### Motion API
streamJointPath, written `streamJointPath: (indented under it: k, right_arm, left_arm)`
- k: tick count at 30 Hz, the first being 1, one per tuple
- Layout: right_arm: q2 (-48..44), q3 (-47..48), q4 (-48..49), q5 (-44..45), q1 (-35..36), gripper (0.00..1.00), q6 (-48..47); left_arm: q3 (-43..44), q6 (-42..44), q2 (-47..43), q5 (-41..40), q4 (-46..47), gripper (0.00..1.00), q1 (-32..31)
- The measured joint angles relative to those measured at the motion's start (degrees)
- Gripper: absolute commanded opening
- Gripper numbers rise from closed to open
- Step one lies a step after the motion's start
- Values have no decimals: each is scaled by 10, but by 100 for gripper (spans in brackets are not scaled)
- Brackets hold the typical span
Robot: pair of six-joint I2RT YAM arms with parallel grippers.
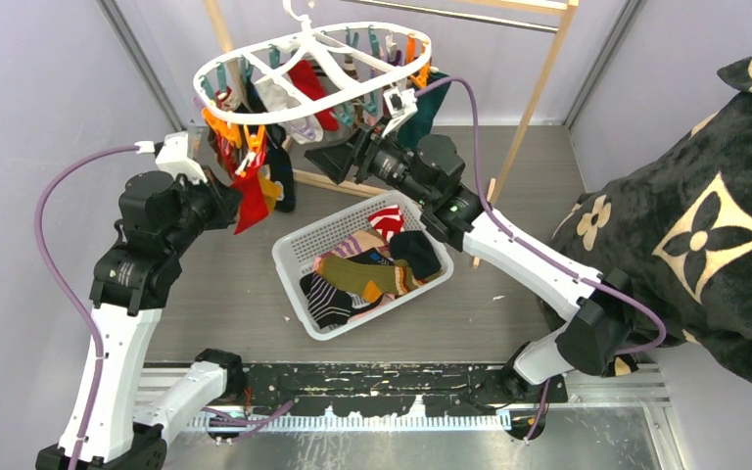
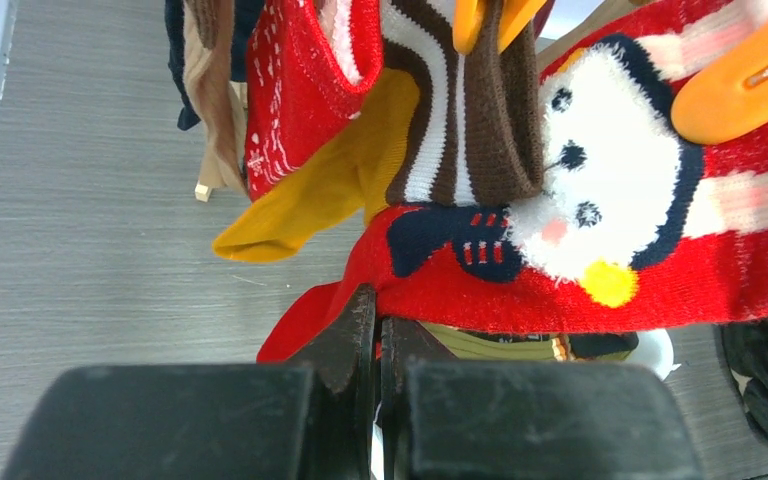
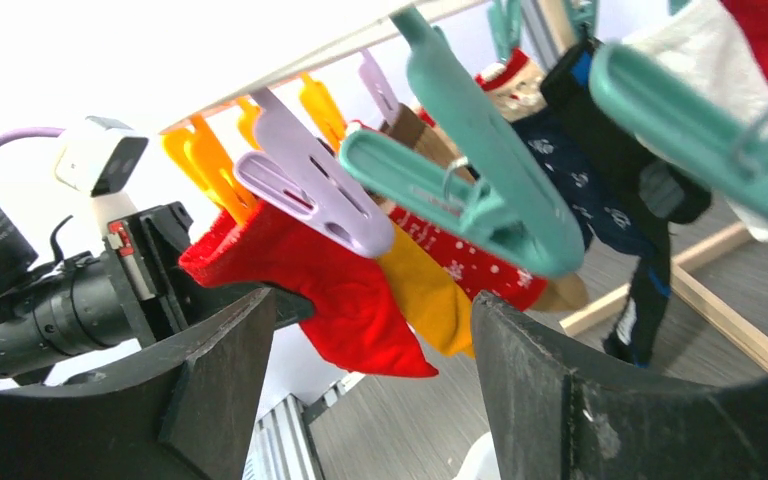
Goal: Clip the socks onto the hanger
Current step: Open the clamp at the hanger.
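The white oval hanger hangs at the back with several socks clipped under its teal, orange and lilac pegs. My left gripper is at its left side, shut on the lower edge of a red sock. In the left wrist view the jaws pinch the red snowman-patterned sock, which hangs from an orange peg. My right gripper is under the hanger's front rim. In its own view it stands open with nothing between its fingers, just below a lilac peg and a teal peg.
A white mesh basket with several loose socks sits on the table between the arms. A big black flower-marked blanket fills the right side. A light wooden rack frame stands behind the hanger. A mustard sock hangs next to the red one.
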Motion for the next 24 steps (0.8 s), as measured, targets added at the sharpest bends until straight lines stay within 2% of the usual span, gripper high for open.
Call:
streamJointPath:
  k: [10,19,24]
  right_arm:
    - [84,26,122,-70,-22,77,76]
    - [109,25,221,-76,-24,70,133]
    - [109,7,277,-64,-24,61,145]
  left_arm:
    - [21,0,12,-8,-12,0,0]
    - [22,0,12,-13,-13,0,0]
    - [22,0,12,-17,-14,0,0]
